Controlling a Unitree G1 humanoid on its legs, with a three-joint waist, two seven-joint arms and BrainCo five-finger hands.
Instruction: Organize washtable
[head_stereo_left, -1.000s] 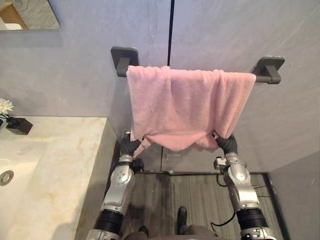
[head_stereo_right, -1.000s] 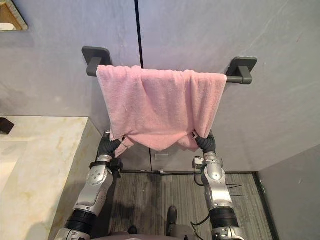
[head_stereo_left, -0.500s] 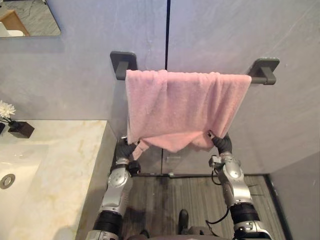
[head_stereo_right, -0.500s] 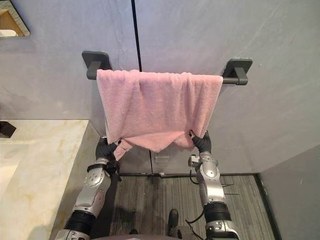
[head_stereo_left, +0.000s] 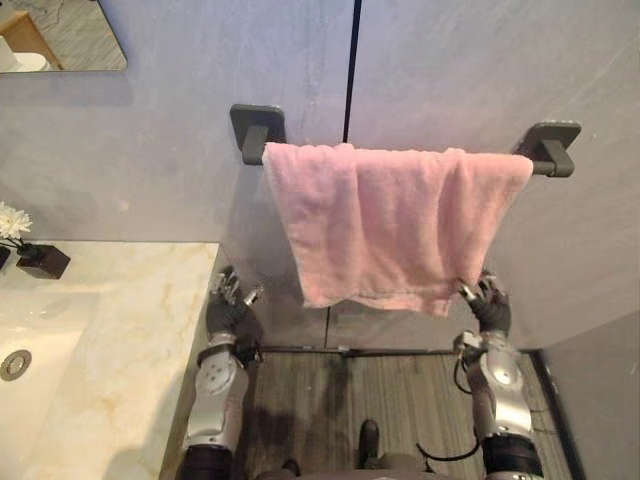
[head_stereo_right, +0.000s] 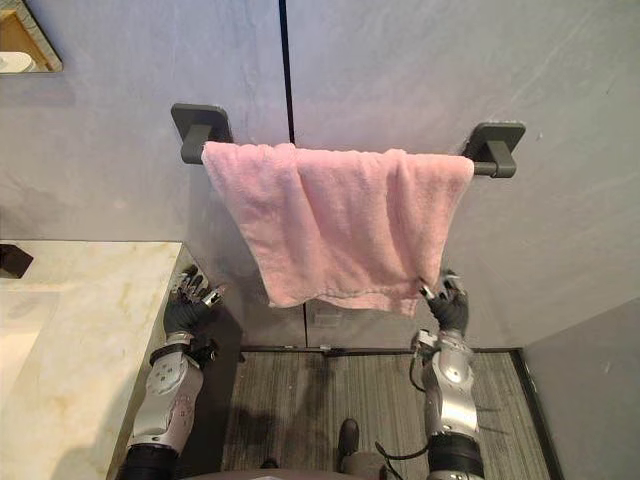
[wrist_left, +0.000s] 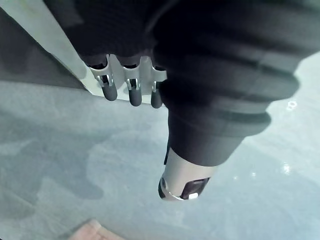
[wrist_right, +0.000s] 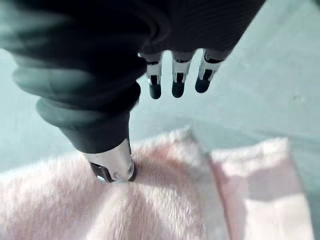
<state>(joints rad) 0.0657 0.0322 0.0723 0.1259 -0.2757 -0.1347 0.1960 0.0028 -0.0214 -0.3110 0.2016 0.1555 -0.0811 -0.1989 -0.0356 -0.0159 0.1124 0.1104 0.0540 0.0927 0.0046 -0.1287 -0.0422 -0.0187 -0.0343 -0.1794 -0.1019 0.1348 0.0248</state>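
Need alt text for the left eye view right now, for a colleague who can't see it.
A pink towel hangs draped over a dark wall-mounted towel bar, with both hands open below it: the left hand apart from it by the edge of the marble countertop, the right hand just under the towel's lower right corner.

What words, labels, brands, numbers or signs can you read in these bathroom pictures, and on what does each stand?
None can be read. The pink terry towel, the dark grey wall-mounted towel bar, the cream marble washtable and the grey wall panels show plain surfaces, with no word, label, number or sign.
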